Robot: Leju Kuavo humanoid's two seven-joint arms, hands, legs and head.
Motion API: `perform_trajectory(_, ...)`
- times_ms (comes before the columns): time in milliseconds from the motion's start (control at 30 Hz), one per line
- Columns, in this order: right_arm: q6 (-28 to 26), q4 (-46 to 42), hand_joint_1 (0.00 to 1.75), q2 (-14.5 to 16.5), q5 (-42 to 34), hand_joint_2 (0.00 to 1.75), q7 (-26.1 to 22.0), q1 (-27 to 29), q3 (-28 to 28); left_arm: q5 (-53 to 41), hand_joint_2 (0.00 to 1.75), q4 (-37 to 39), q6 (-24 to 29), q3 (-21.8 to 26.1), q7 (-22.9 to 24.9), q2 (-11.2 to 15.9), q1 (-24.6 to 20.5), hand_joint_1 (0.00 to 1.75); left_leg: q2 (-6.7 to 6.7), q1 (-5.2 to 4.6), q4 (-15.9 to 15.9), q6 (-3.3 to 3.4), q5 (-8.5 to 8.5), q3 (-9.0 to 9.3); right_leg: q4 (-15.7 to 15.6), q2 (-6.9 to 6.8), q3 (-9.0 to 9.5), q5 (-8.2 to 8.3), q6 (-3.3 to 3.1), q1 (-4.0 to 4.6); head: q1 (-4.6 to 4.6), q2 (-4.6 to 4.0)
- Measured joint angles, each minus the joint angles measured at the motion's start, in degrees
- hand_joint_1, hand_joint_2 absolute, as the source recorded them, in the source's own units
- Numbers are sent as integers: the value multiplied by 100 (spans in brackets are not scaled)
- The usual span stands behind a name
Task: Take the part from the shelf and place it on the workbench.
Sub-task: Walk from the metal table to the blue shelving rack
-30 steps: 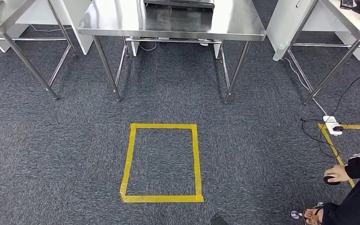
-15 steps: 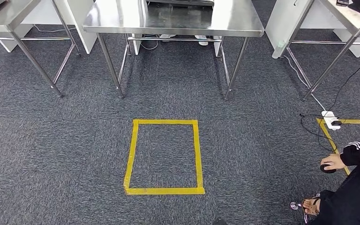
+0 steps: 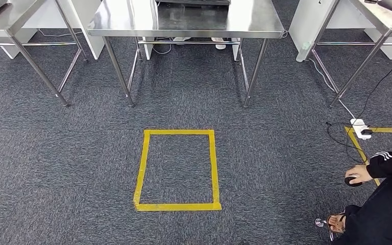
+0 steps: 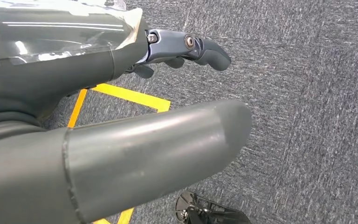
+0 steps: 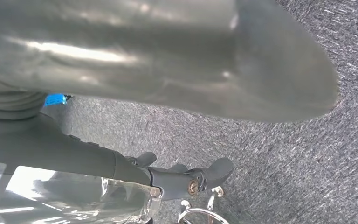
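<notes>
This looks like a robotics lab or test workshop. Bare stainless-steel workbenches on thin metal legs point(image 3: 186, 23) stand in a row on dark grey office carpet tiles point(image 3: 71, 158). A rectangle of yellow tape point(image 3: 177, 169) marks a floor position, and a white power strip with trailing black cables point(image 3: 360, 128) lies loose nearby.

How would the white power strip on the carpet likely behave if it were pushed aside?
The white power strip looks small, rigid and plastic, so probably light. Its plugged-in cables would likely drag on it, and the rough carpet should resist sliding.
</notes>
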Motion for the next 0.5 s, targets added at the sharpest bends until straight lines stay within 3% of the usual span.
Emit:
perform_trajectory(133, -1, 0, 0, 0, 60, 0, 5, -8, -22, 0, 0, -1, 5, -1, 0, 4, 0, 0, -1, -9, 6, 6, -5, -7, -17, -3, -9, 9, 9, -20, 1, 0)
perform_trajectory(233, -18, 0, 0, -2, 97, 0, 8, -13, -30, -11, 0, 2, 7, -2, -2, -3, -3, 0, -4, 33, -209, 102, 112, 79, -51, -11, 23, 16, 60, -29, -4, 0)
perform_trajectory(300, -43, 0, 0, -6, 83, 0, -20, -9, -43, -39, 0, 4, -3, -5, -4, -9, -8, 0, 8, 97, -403, 138, 236, 145, 350, 0, -174, -214, 39, -36, 9, 0)
perform_trajectory(367, -68, 0, 0, -8, 46, 0, -66, 6, -65, -74, 0, 5, -23, -9, -6, -7, -7, 0, 9, 116, -438, 123, 283, 110, 1106, 12, -538, -549, 48, -100, 25, 0)
perform_trajectory(400, -79, 1, 0, -10, 30, 0, -86, 21, -78, -89, 0, 6, -31, -10, -7, -7, -4, 0, 2, 132, -434, 96, 295, 84, 1374, 12, -659, -635, 96, -149, 27, 0)
perform_trajectory(433, -88, 2, 0, -14, 16, 0, -103, 38, -90, -104, 0, 8, -37, -11, -7, -7, -1, 0, -9, 157, -427, 59, 306, 63, 1446, 12, -681, -635, 171, -202, 27, 0)
perform_trajectory(467, -95, 3, 0, -17, 8, 0, -116, 54, -101, -116, 0, 10, -43, -13, -7, -7, -1, 0, -25, 197, -409, 7, 313, 42, 1260, 11, -572, -538, 276, -260, 27, 0)
perform_trajectory(500, -102, 5, 0, -19, 2, 0, -126, 63, -112, -122, 0, 11, -48, -15, -7, -7, -1, 0, -44, 247, -369, -59, 310, 13, 866, 11, -351, -383, 397, -328, 32, 0)
